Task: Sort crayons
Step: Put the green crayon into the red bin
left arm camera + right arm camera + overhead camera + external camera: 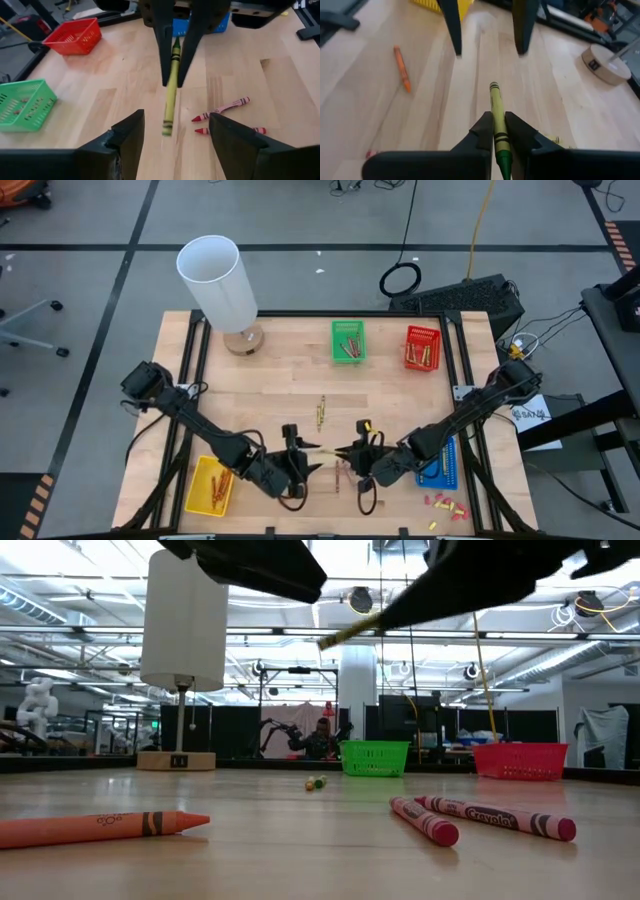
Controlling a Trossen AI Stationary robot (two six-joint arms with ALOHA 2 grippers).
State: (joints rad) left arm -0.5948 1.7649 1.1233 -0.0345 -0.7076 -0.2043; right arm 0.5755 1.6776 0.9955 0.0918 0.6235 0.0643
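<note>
An olive-yellow crayon [171, 85] hangs in the air above the table's near middle, with my right gripper [497, 122] shut on it. My left gripper [175, 120] faces it from the table's left, open. Its two fingers [454, 30] stand on either side of the crayon's flat free end [167, 129] and touch nothing. Two red crayons [222, 107] lie on the table below. An orange crayon [401, 67] lies nearer the yellow basket [212, 485], and olive crayons [320, 412] lie at mid-table. My right gripper pinches the crayon between its two fingers near the pointed end [496, 120]. The fingers come from the table's right, slanting down, and the crayon lies along them. Its flat end [494, 87] sticks out toward my left gripper, lifted clear of the table.
A green basket [348, 342] and a red basket [423, 348] with crayons stand at the far edge. A blue basket [443, 465] sits under my right arm. A white lamp [220, 280] stands far left. Small red and yellow bits [445, 505] lie near right.
</note>
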